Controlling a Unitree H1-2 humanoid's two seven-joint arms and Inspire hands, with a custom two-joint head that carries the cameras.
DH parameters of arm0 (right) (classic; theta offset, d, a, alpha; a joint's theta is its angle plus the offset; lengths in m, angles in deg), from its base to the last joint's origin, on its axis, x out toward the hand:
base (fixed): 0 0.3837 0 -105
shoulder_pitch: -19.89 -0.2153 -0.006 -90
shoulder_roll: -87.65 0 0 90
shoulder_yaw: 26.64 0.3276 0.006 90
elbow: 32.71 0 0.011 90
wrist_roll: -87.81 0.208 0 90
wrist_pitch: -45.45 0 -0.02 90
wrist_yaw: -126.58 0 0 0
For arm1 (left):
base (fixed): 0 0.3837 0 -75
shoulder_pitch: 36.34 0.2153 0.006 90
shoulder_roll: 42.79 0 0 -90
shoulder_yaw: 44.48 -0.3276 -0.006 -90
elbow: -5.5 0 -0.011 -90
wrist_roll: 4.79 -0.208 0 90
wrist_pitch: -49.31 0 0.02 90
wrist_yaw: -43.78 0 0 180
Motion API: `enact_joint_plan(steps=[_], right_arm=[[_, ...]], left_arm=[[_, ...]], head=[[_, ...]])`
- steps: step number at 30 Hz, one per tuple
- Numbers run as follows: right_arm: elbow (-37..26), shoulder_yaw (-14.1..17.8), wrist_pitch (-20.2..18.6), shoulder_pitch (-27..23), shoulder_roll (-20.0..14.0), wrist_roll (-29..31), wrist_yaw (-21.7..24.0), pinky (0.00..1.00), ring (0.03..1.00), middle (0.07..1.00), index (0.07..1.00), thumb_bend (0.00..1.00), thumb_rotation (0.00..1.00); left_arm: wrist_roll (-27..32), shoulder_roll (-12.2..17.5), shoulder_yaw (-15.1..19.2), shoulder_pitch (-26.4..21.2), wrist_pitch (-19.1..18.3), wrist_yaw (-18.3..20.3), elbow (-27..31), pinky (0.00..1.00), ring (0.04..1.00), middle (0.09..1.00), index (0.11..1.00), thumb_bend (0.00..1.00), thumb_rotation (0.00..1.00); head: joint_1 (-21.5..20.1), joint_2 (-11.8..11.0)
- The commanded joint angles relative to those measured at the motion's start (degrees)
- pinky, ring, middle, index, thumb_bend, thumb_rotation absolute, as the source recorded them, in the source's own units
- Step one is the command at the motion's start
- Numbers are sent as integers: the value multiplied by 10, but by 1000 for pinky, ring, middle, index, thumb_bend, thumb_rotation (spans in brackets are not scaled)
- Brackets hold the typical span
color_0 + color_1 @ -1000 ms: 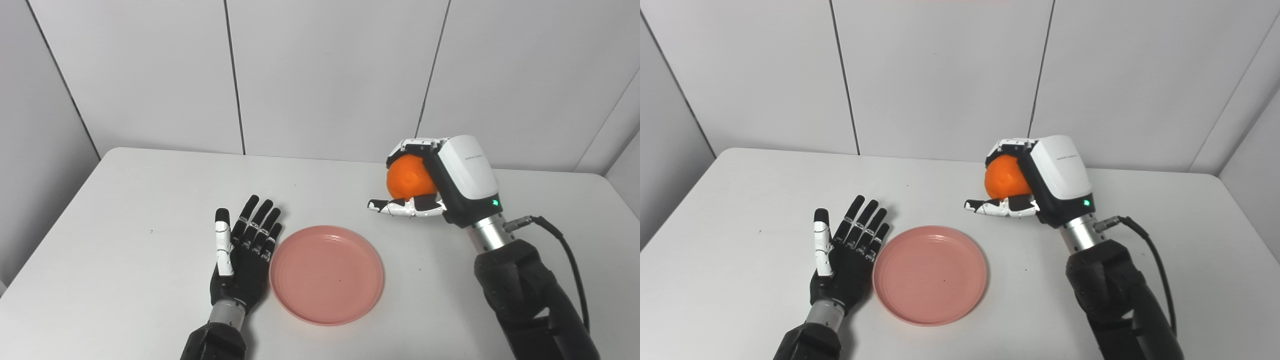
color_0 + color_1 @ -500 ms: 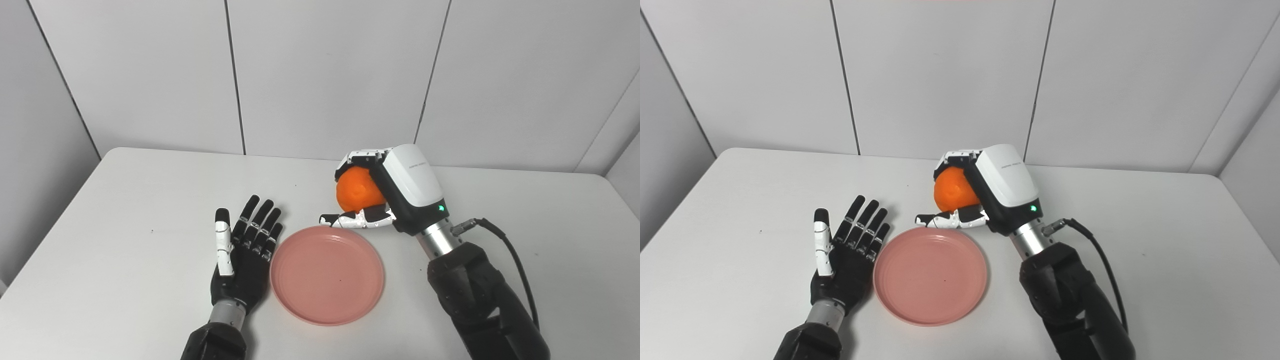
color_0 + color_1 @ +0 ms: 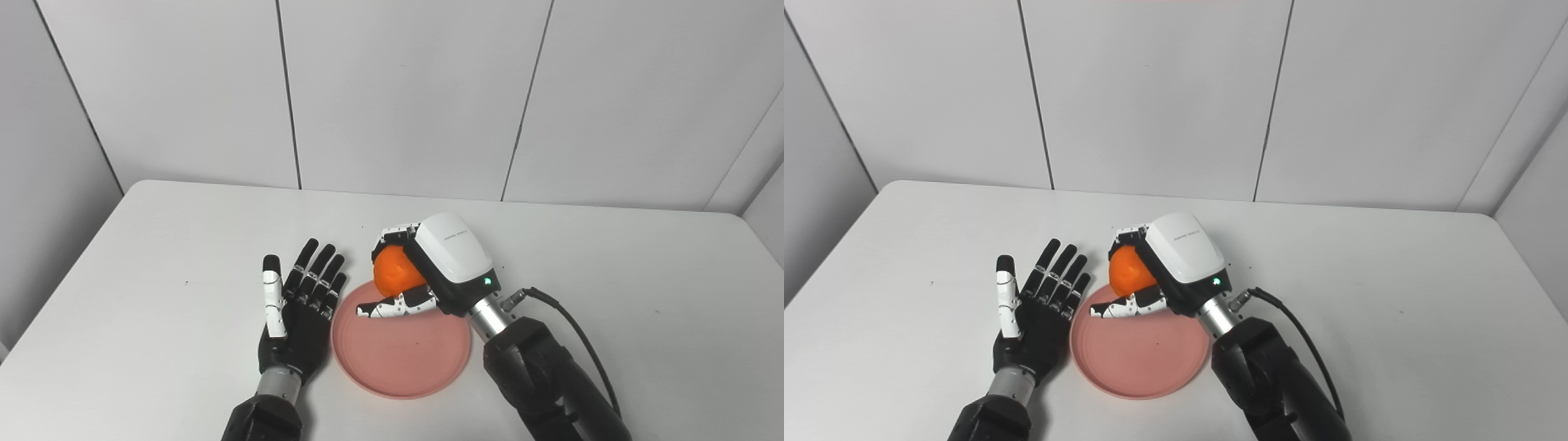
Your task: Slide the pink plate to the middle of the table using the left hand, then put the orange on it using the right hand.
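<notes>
The orange [image 3: 397, 278] sits just left of frame centre, held off the table in the right hand [image 3: 429, 269], whose fingers curl over its top and far side while the thumb reaches out beneath it toward the left. It hangs over the upper rim of the pink plate [image 3: 401, 358], which lies flat in the lower middle of the frame, about at the table's middle, so the sliding part looks done and the step in hand is the set-down. To do it well, I would judge the hand should carry the fruit a little further toward the bottom of the frame, so it stands over the plate's flat centre and not its raised edge, then lower until the orange bears on the plate before the fingers part. A round fruit let go from a height or on the sloped rim is likely to roll off toward the upper part of the frame. The thumb under the orange should clear sideways without nudging the plate. The left hand [image 3: 300, 312] lies at the plate's left edge, palm up, fingers spread and holding nothing, just beside the rim or touching it; I cannot tell which. Left there, it might check a small shift of the plate. The white table [image 3: 612, 245] around them shows nothing else.
</notes>
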Motion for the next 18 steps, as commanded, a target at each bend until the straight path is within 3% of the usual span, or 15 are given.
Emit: enact_joint_plan(steps=[1, 18], right_arm=[[-9, -1, 18, -12, -1, -4, -14, 126, 181, 253, 296, 538, 444], [6, -14, 9, 7, -9, -13, -2, 149, 205, 279, 336, 530, 474]], left_arm=[[-8, -21, 4, 22, -14, -21, -30, 1000, 880, 802, 811, 752, 671], [-5, -21, 4, 25, -17, -21, -28, 1000, 878, 822, 810, 753, 664]], head=[[-2, 2], [-8, 7]])
